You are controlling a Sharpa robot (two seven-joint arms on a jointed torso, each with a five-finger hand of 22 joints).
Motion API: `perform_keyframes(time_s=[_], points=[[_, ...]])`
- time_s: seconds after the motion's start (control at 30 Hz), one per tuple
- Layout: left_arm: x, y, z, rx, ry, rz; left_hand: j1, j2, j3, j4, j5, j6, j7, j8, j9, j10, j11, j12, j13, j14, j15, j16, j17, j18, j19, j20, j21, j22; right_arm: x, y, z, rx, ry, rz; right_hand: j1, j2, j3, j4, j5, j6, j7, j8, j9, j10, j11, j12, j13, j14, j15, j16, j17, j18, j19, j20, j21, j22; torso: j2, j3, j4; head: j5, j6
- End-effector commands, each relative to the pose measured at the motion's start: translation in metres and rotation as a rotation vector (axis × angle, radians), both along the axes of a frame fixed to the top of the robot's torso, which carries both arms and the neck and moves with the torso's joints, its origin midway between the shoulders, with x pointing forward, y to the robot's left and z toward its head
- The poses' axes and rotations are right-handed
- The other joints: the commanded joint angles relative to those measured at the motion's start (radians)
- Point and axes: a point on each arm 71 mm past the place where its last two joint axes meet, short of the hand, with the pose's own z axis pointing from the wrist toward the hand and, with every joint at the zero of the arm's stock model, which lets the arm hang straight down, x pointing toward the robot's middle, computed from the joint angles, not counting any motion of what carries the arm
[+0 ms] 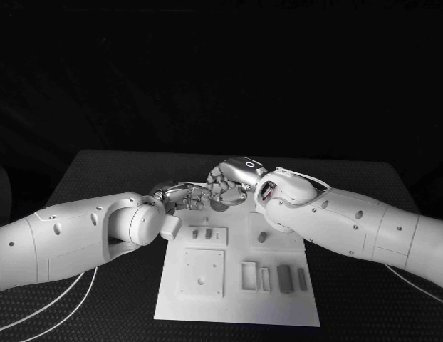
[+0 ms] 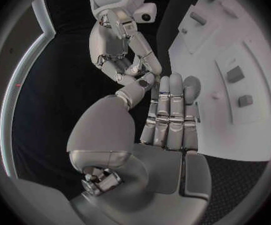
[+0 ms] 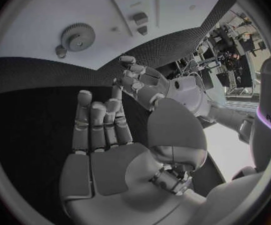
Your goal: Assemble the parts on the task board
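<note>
From my station I judge assembly barely begun: the left robot hand point(image 1: 181, 195) and right robot hand point(image 1: 226, 184) meet fingertip to fingertip above the task board's point(image 1: 283, 299) far edge, holding what I cannot tell, while grey parts point(image 1: 285, 278) and a gear point(image 3: 77, 37) lie loose on the board.

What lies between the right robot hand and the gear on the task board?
Only bare black table and bare task board; right wrist view shows it.

parts point(image 1: 284, 278) on task board point(image 1: 232, 303)
</note>
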Motion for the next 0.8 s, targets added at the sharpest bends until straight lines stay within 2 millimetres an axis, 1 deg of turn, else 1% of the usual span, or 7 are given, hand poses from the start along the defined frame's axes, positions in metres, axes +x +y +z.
perform_keyframes(time_s=[0.03, 0.2, 0.3, 0.4, 0.53, 0.63, 0.8], points=[[0.000, -0.005, 0.004, -0.019, -0.026, -0.020, 0.002, 0.004, 0.005, 0.000, 0.005, 0.016, -0.006, 0.006, 0.001, 0.009, 0.001, 0.004, 0.001, 0.009, -0.001, 0.003, 0.002, -0.015, 0.009, -0.007, -0.005, 0.013, 0.001, -0.003, -0.002, 0.006, 0.008, -0.010, 0.009, -0.011, -0.007, -0.001, 0.006, -0.029, 0.017, -0.014, -0.011, -0.006, 0.011, -0.005, -0.002, -0.008, 0.003, -0.007, -0.002, 0.006, -0.012, 0.002, -0.007, 0.001, 0.000, 0.0001, -0.0003, 0.001, 0.000], [0.000, -0.004, 0.004, -0.018, -0.028, -0.018, 0.001, 0.003, 0.007, -0.001, 0.006, 0.017, -0.006, 0.006, 0.001, 0.009, 0.000, 0.003, 0.001, 0.009, -0.001, 0.003, 0.003, -0.015, 0.009, -0.007, -0.005, 0.013, 0.001, -0.005, -0.001, 0.023, 0.001, -0.017, 0.030, -0.034, -0.016, -0.002, 0.017, -0.080, 0.039, -0.044, -0.035, -0.031, 0.031, -0.013, -0.005, -0.029, 0.021, -0.018, -0.003, 0.006, -0.035, 0.013, -0.019, 0.002, 0.000, -0.0003, 0.0000, 0.001, 0.000], [0.000, -0.004, 0.004, -0.017, -0.029, -0.016, 0.001, 0.003, 0.007, -0.001, 0.006, 0.017, -0.006, 0.006, 0.001, 0.010, 0.000, 0.003, 0.001, 0.009, -0.001, 0.003, 0.003, -0.015, 0.009, -0.007, -0.005, 0.013, 0.002, -0.006, 0.000, 0.031, 0.000, -0.018, 0.035, -0.039, -0.022, -0.001, 0.023, -0.092, 0.045, -0.050, -0.041, -0.041, 0.037, -0.015, -0.007, -0.037, 0.028, -0.021, -0.004, 0.006, -0.043, 0.018, -0.022, 0.003, 0.000, -0.0003, 0.0004, 0.001, 0.000], [0.001, -0.004, 0.004, -0.017, -0.033, -0.016, 0.001, 0.002, 0.008, -0.001, 0.007, 0.017, -0.006, 0.006, 0.002, 0.010, 0.000, 0.003, 0.001, 0.009, -0.001, 0.002, 0.004, -0.015, 0.009, -0.008, -0.005, 0.013, 0.003, -0.010, 0.000, 0.038, -0.004, -0.027, 0.036, -0.049, -0.032, 0.000, 0.053, -0.120, 0.056, -0.062, -0.052, -0.056, 0.048, -0.018, -0.010, -0.050, 0.038, -0.024, -0.005, 0.006, -0.056, 0.027, -0.028, 0.006, 0.000, -0.0002, 0.0001, 0.002, 0.000], [0.001, -0.002, 0.004, -0.008, -0.041, -0.017, 0.001, 0.002, 0.009, -0.002, 0.007, 0.018, -0.006, 0.006, 0.002, 0.011, 0.000, 0.002, 0.002, 0.009, -0.001, 0.002, 0.004, -0.015, 0.009, -0.008, -0.005, 0.013, 0.005, -0.018, 0.000, 0.048, -0.012, -0.044, 0.040, -0.047, -0.035, 0.001, 0.087, -0.123, 0.059, -0.061, -0.056, -0.060, 0.051, -0.016, -0.013, -0.054, 0.043, -0.024, -0.006, 0.006, -0.060, 0.031, -0.030, 0.008, 0.000, -0.0005, 0.0006, 0.004, 0.001], [0.001, -0.001, 0.004, 0.002, -0.048, -0.018, 0.001, 0.002, 0.010, -0.002, 0.008, 0.018, -0.007, 0.006, 0.002, 0.011, 0.000, 0.002, 0.002, 0.009, -0.002, 0.002, 0.005, -0.015, 0.010, -0.008, -0.005, 0.013, 0.007, -0.024, 0.001, 0.060, -0.016, -0.057, 0.041, -0.046, -0.034, 0.001, 0.101, -0.120, 0.058, -0.058, -0.057, -0.059, 0.051, -0.015, -0.014, -0.054, 0.043, -0.024, -0.006, 0.006, -0.060, 0.032, -0.030, 0.009, 0.000, -0.0003, -0.0003, 0.004, 0.000], [0.003, 0.003, 0.004, 0.032, -0.064, -0.021, 0.001, 0.003, 0.011, -0.002, 0.008, 0.018, -0.007, 0.006, 0.003, 0.012, 0.000, 0.002, 0.002, 0.010, -0.002, 0.002, 0.006, -0.015, 0.010, -0.008, -0.005, 0.013, 0.013, -0.039, 0.011, 0.119, -0.022, -0.097, 0.040, -0.045, -0.031, 0.002, 0.130, -0.116, 0.057, -0.053, -0.059, -0.056, 0.049, -0.012, -0.016, -0.051, 0.042, -0.021, -0.007, 0.006, -0.056, 0.033, -0.028, 0.011, 0.000, -0.0003, -0.0002, 0.006, 0.001]])
